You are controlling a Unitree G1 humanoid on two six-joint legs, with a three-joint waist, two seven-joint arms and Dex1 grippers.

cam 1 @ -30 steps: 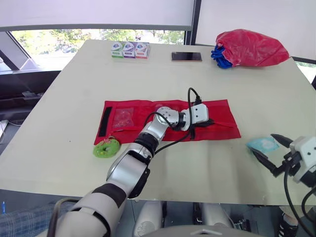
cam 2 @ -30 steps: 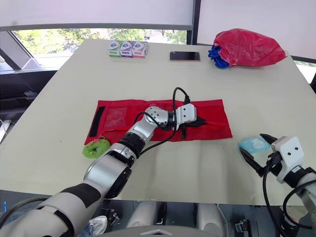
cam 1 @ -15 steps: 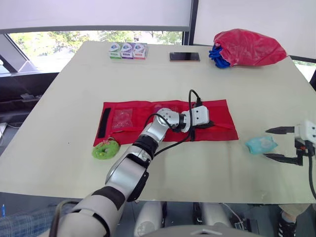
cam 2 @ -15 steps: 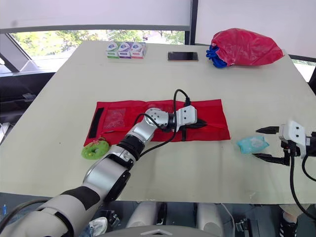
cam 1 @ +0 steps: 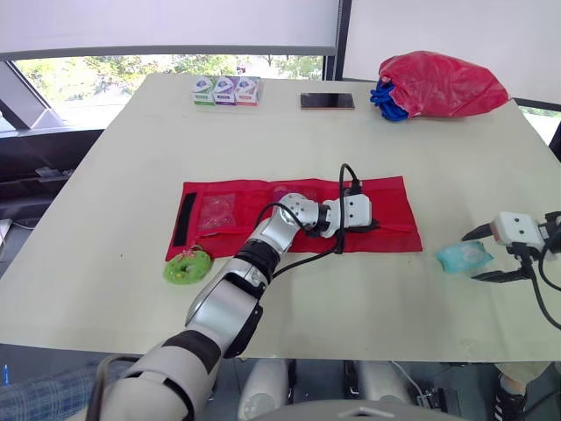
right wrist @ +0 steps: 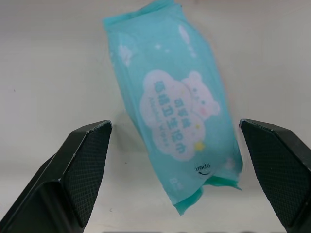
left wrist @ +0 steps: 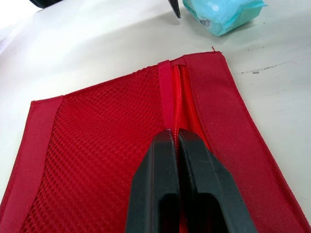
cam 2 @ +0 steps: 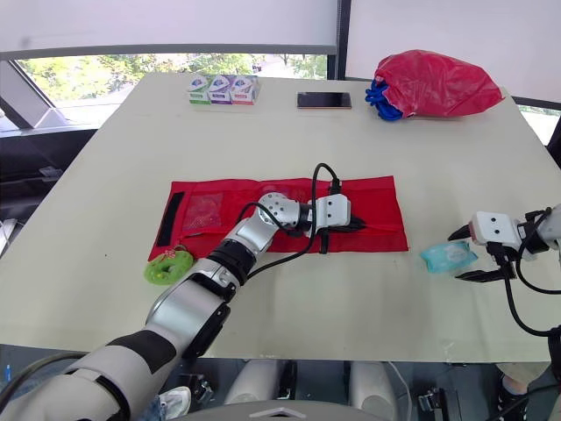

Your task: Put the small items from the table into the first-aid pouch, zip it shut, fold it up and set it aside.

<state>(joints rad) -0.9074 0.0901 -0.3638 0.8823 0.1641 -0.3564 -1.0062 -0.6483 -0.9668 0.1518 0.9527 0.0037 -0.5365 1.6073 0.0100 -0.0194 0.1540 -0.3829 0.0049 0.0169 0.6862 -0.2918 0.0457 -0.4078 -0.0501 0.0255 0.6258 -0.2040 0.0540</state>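
The red first-aid pouch (cam 1: 390,210) lies unfolded flat in the middle of the table. My left gripper (cam 1: 372,224) rests on its right half, and its fingers (left wrist: 160,165) are shut on the zipper line (left wrist: 179,92) of the mesh pocket. A teal tissue pack (cam 1: 461,256) lies on the table just right of the pouch. My right gripper (cam 2: 456,255) is open, one finger (right wrist: 82,165) on each side of the pack (right wrist: 177,131), not touching it. A green ring-shaped item (cam 1: 187,266) sits at the pouch's front left corner.
At the far edge stand three small boxes (cam 1: 226,89), a phone (cam 1: 327,101) and a red bag (cam 1: 443,83) with a blue thing (cam 1: 386,98) at its mouth. A clear pocket (cam 1: 217,210) on the pouch's left part holds something small.
My right gripper has come down and turned toward the tissue pack, its open fingers now straddling it. The left gripper has stayed on the zipper.
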